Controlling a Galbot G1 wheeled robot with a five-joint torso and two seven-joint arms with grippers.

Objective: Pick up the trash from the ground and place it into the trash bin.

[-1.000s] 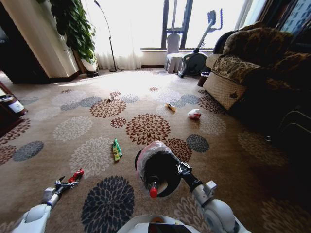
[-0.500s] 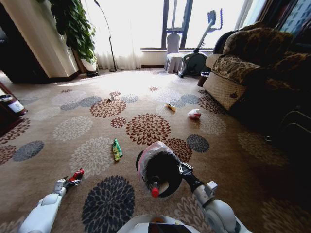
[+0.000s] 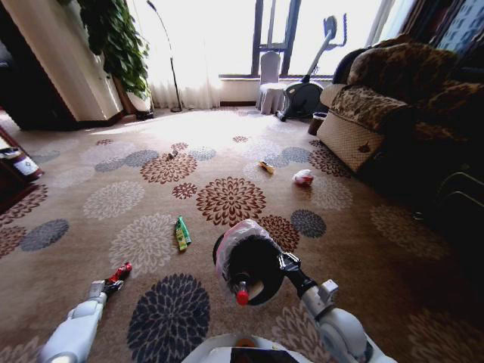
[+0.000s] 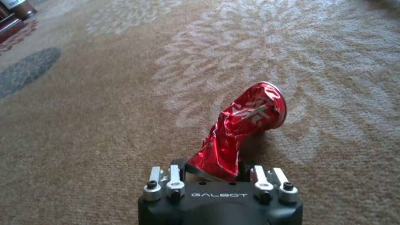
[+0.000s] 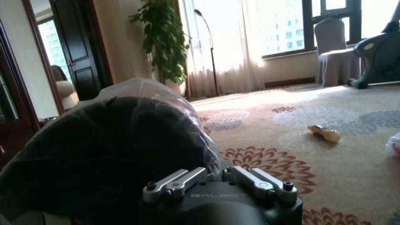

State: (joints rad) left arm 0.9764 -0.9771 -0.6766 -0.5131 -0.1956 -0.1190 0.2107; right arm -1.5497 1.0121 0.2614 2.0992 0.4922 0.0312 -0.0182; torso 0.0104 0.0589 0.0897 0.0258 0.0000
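Covering the sunlit room, flower-patterned carpet (image 3: 113,200) holds scattered trash (image 3: 181,233).

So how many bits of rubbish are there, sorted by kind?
Can: 1, crushed red can at left gripper
Wrapper: 1, green wrapper
Bottle: 1, inside bin
Crumpled wad: 1
Yellowish scrap: 1
Total: 5, plus a far dark speck, unclear

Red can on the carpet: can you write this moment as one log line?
left end effector: closing on red can, on carpet | right end effector: holding trash bin rim | bottle: in bin
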